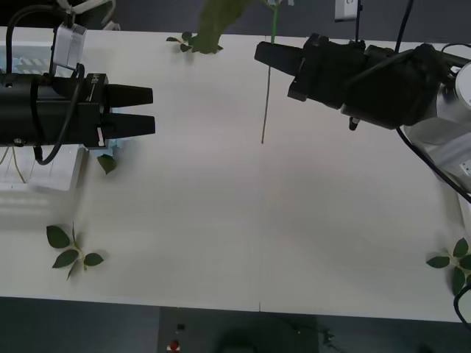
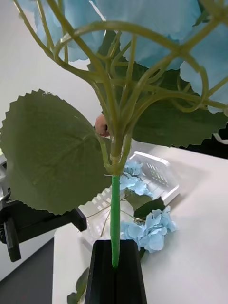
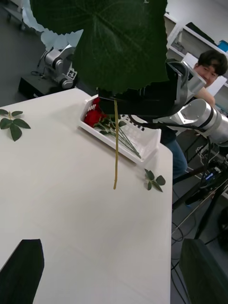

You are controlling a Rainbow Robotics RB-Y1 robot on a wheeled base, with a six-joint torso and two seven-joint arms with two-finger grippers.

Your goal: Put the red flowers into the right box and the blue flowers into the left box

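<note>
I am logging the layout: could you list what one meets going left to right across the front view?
Left box → left gripper → the held blue flower's stem → right gripper → leaf sprig at the table's right edge.

Front cam: overhead, looking down on table [image 1: 243, 228]. Right wrist cam: close behind stem [image 2: 114, 223], facing the left box [image 2: 156, 178]. Left wrist cam: facing the right box [image 3: 142, 142]. All share the stem.

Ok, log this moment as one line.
right tool: shut on blue flower, lifted over table | left tool: open, beside left box
</note>
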